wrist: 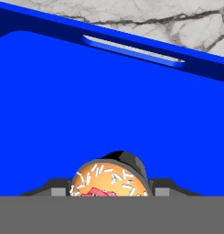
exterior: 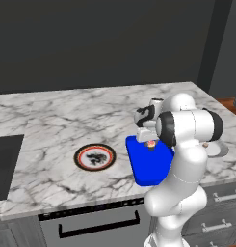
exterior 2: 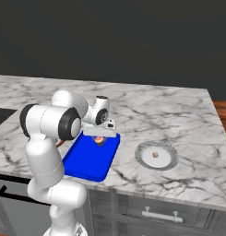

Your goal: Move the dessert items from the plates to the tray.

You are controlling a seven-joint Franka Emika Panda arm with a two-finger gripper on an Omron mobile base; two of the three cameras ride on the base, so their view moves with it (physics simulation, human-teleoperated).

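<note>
We see a white marble counter with grey veining, spread across both base views; a dark cooktop sits at nine o'clock in the left base view; below the counter's front edge runs an oven's black handle; grey drawers with metal pulls lie at five o'clock in the right base view; a dark wall stands behind.

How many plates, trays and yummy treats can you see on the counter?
Plates: 2, patterned plate, plain grey plate
Trays: 1, blue tray
Treats: 2, cupcake, small brown lump
Total: 5
</note>
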